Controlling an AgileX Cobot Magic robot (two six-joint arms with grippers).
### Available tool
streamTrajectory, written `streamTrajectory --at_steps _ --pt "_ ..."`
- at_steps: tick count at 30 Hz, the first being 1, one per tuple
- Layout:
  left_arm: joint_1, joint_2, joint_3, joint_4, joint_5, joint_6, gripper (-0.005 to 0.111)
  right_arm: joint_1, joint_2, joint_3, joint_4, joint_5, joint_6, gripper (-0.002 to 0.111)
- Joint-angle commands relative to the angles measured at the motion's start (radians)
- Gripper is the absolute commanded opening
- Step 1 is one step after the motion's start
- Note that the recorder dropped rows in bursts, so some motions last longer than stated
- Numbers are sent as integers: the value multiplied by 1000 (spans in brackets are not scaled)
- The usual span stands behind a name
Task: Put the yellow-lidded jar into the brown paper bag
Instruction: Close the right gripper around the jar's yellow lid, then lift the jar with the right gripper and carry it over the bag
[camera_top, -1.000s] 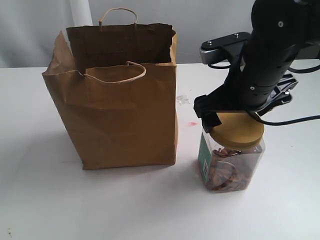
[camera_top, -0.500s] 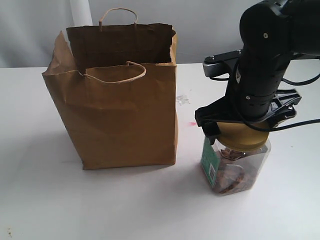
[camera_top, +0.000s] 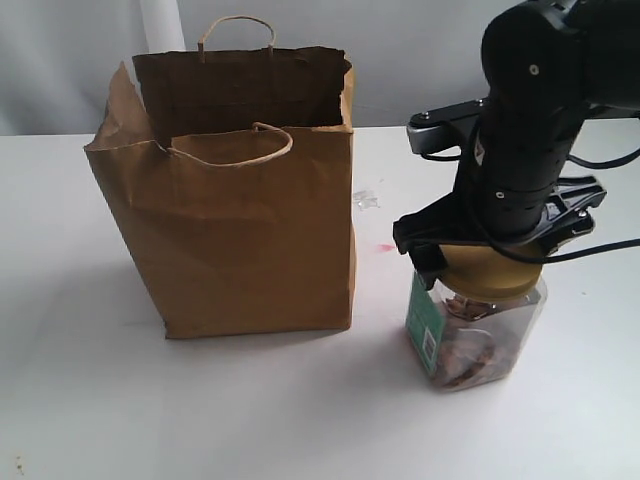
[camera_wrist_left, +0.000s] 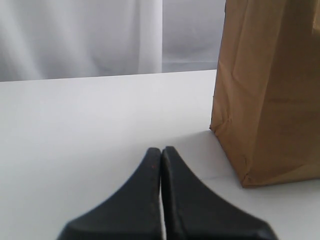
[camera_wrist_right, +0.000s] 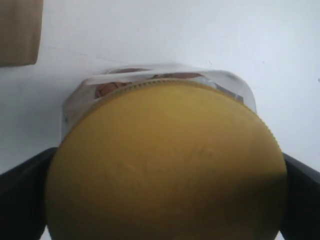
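The yellow-lidded jar (camera_top: 475, 345) stands on the white table, to the right of the brown paper bag (camera_top: 240, 230) and a short gap from it. My right gripper (camera_top: 490, 255) comes down on the jar from above, and its black fingers (camera_wrist_right: 25, 192) press the wide mustard lid (camera_wrist_right: 165, 165) from both sides. The bag stands upright with its mouth open and is far taller than the jar. My left gripper (camera_wrist_left: 161, 150) is shut on nothing, well above the table and pointing nearly level, with the bag (camera_wrist_left: 270, 90) some way off ahead and to the right. It does not show in the exterior view.
A small clear scrap (camera_top: 365, 200) and a red mark (camera_top: 385, 247) lie on the table (camera_top: 80, 400) between bag and jar. A pale curtain hangs behind the table's far edge.
The right arm has come lower over the lid, and the jar has shifted a little to the right and toward the camera with it. Bag and left gripper have not moved.
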Motion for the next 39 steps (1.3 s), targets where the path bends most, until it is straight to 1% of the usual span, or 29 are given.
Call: streamTrajectory --at_steps 1,5,8,13,19,25,28,33,36,39 --pt "-5 3 -2 -4 -9 -4 1 4 -97 -8 -17 33 -42 0" --pt "-5 3 -2 -4 -9 -4 1 4 -190 -12 -17 55 -42 0" --pt "-5 3 -2 -4 -9 -4 1 4 -255 -67 -28 95 -42 0" --pt "-5 3 -2 -4 -9 -4 1 6 -338 -236 -16 95 -42 0" --pt "-5 3 -2 -4 -9 -4 1 8 -377 -453 -8 95 -42 0" --pt "-5 3 -2 -4 -9 -4 1 8 -377 -609 77 95 -42 0" --pt "-5 3 -2 -4 -9 -4 1 8 -364 -646 106 87 -72 0" --pt "-5 3 -2 -4 -9 -4 1 10 -321 -648 172 34 -83 0" --pt "-5 3 -2 -4 -9 -4 1 47 -282 -648 179 -37 -107 0" --pt "-5 3 -2 -4 -9 -4 1 98 -238 -648 179 -164 -130 0"
